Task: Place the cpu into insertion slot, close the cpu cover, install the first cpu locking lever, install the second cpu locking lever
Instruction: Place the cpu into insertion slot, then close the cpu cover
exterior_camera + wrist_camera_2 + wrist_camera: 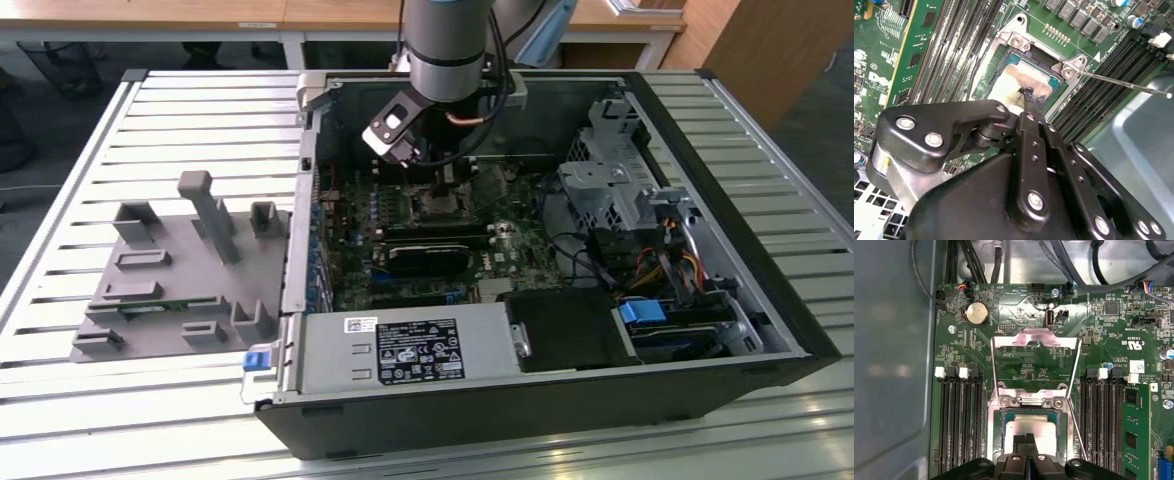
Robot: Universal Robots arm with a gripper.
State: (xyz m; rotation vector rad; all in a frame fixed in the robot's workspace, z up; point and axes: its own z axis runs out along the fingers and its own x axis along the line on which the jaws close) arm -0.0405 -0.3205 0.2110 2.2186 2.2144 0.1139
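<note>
The cpu [1030, 427] lies flat in the insertion slot [995, 432], its pale face [1009, 82] showing inside the silver rim. The cpu cover [1014, 341] stands open, swung up behind the socket with the board visible through its window. A thin locking lever [1124, 84] sticks out sideways from the socket's corner, and another wire lever [1080, 410] runs along the socket's side. My gripper [1026, 441] is shut, its tips [1029, 97] together on or just above the cpu's face. In the exterior view the gripper [447, 183] reaches down into the open case over the socket [438, 207].
Long black memory slots [959, 420] flank the socket on both sides. A coin battery [976, 314] and cables lie beyond the cover. The case holds a power supply [400, 350] and a drive cage [614, 190]. A grey fixture [174, 270] sits at the exterior view's left.
</note>
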